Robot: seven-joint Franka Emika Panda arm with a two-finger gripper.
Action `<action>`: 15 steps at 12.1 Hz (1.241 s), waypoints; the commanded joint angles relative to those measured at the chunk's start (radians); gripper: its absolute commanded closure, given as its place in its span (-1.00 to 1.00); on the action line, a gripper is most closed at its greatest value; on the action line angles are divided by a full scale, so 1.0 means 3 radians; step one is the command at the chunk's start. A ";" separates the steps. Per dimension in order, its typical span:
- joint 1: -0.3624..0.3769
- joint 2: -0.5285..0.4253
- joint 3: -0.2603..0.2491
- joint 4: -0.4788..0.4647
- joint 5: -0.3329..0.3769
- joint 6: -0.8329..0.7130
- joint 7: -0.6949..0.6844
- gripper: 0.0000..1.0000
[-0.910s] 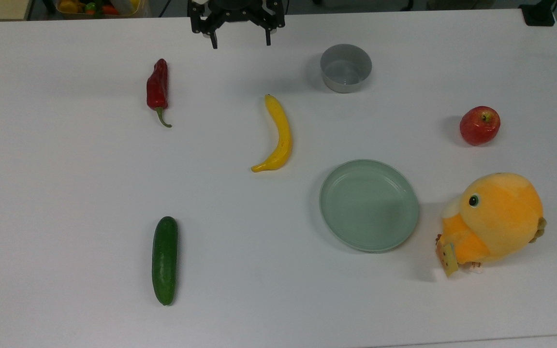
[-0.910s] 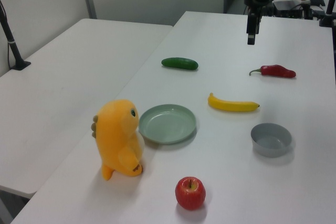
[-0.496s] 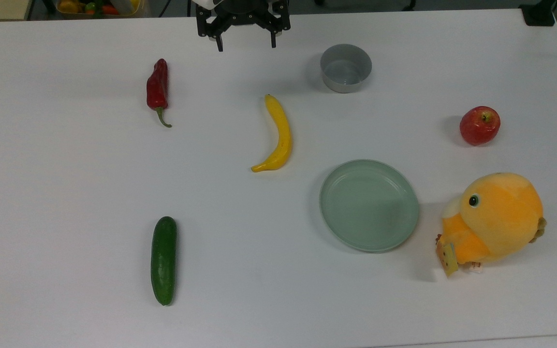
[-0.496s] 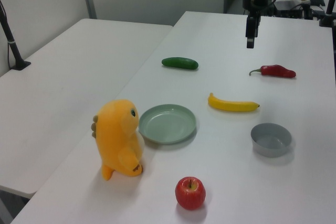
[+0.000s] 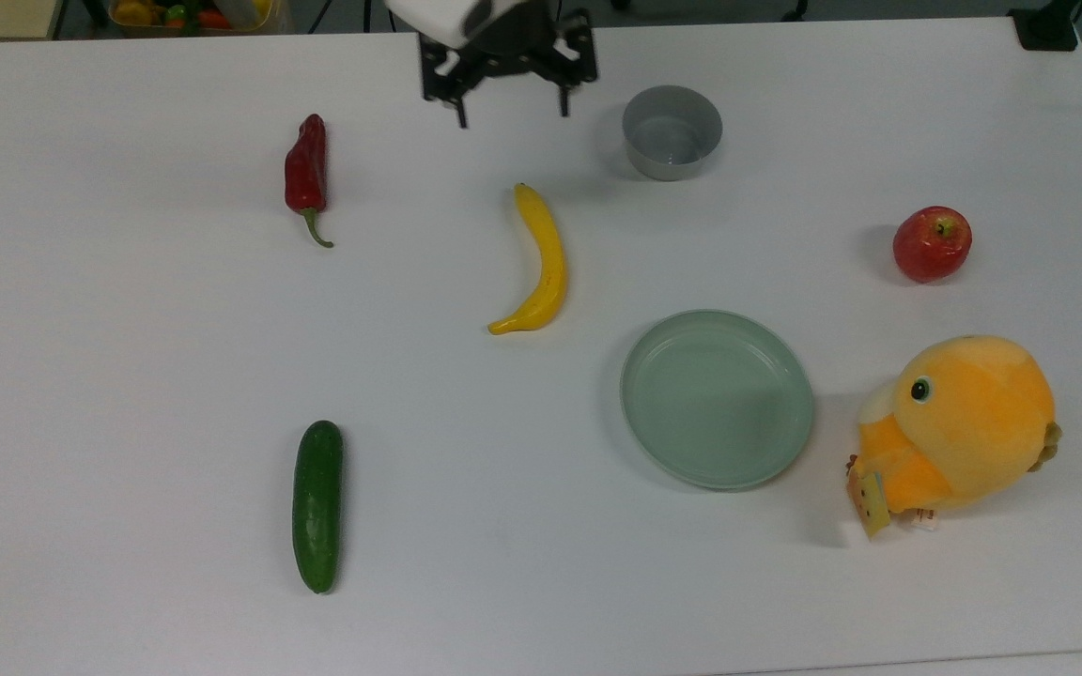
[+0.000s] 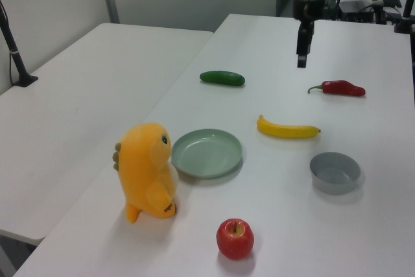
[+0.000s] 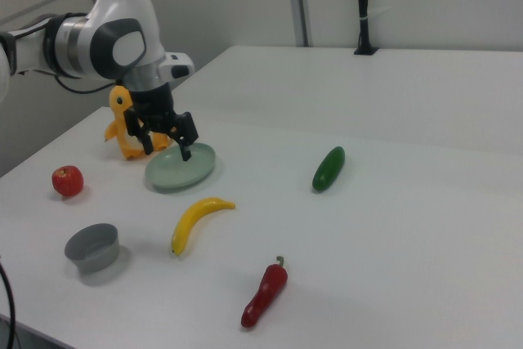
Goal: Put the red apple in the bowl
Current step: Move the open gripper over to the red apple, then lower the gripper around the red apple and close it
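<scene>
Apple (image 5: 932, 244): on surface, well apart from bowl (image 5: 672, 131) (empty). Gripper (image 5: 509, 105): fingers wide, holding nothing, high nr banana (image 5: 535, 260). Risk: round apple rolls if fingers land off-centre.

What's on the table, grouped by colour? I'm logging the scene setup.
Red: 2, the red apple and chili pepper
Yellow: 1, banana
Green: 2, cucumber and pale green plate
Grey: 1, the bowl
Orange: 1, plush toy
Total: 7

Top view straight down, left and right views oblique — sharing table (image 5: 128, 329)
</scene>
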 commanded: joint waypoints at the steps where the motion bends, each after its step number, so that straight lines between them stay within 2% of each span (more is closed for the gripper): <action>1: 0.0302 0.0271 0.0169 0.0165 0.0006 0.0351 0.0326 -1.00; 3: 0.0552 0.0567 0.0196 0.0476 -0.0019 0.0496 0.0704 -1.00; 6: 0.0971 0.0935 0.0196 0.0840 -0.0060 0.0710 0.0894 -1.00; 10: 0.1467 0.1391 0.0196 0.1061 -0.0356 0.1128 0.1053 -1.00; 12: 0.1647 0.1600 0.0196 0.1157 -0.0479 0.1319 0.1078 -1.00; 15: 0.1780 0.1897 0.0201 0.1383 -0.0638 0.1400 0.1084 -1.00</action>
